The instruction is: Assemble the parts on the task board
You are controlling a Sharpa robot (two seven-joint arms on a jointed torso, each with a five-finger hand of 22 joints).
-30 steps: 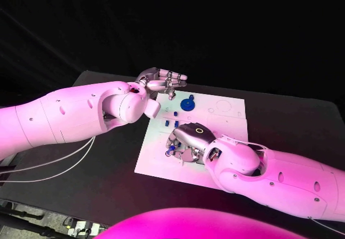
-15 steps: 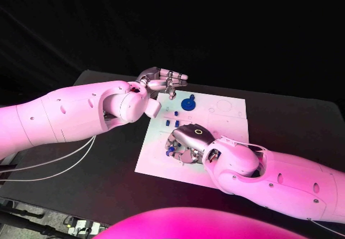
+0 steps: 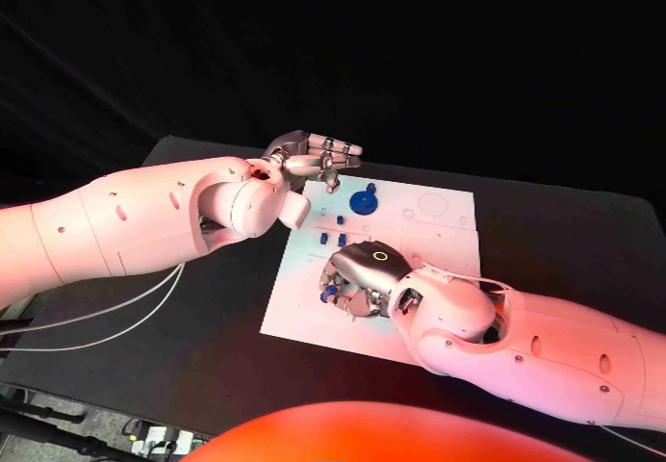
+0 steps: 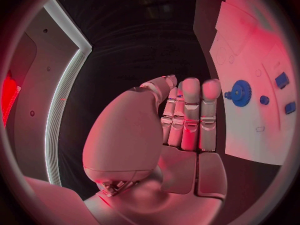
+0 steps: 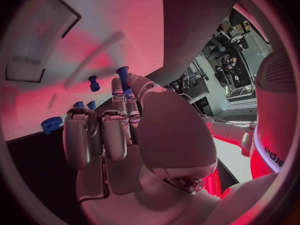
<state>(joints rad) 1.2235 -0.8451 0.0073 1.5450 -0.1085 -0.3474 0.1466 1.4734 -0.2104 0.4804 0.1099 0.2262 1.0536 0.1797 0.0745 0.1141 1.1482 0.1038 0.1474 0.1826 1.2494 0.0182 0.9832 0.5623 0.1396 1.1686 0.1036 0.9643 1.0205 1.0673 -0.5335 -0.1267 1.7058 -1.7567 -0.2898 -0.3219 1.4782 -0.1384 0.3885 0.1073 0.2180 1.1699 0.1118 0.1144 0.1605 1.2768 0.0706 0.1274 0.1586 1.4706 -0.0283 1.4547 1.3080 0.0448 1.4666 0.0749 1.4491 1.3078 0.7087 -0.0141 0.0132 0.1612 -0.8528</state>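
Right hand (image 3: 364,274) hovers above task board (image 3: 430,241), fingers (image 5: 119,87) pinching a blue peg (image 5: 123,75) upright w/ its tip above the plate. Left hand (image 3: 313,154), holding nothing, fingers straight and together, hovers off the far corner, just beside blue gear (image 3: 362,201).

task board (image 3: 430,241): white plate, flat on the black table
blue gear (image 3: 362,201): flat near the board's far edge
small blue pegs (image 3: 333,238): upright, mid-board, nearer than the gear
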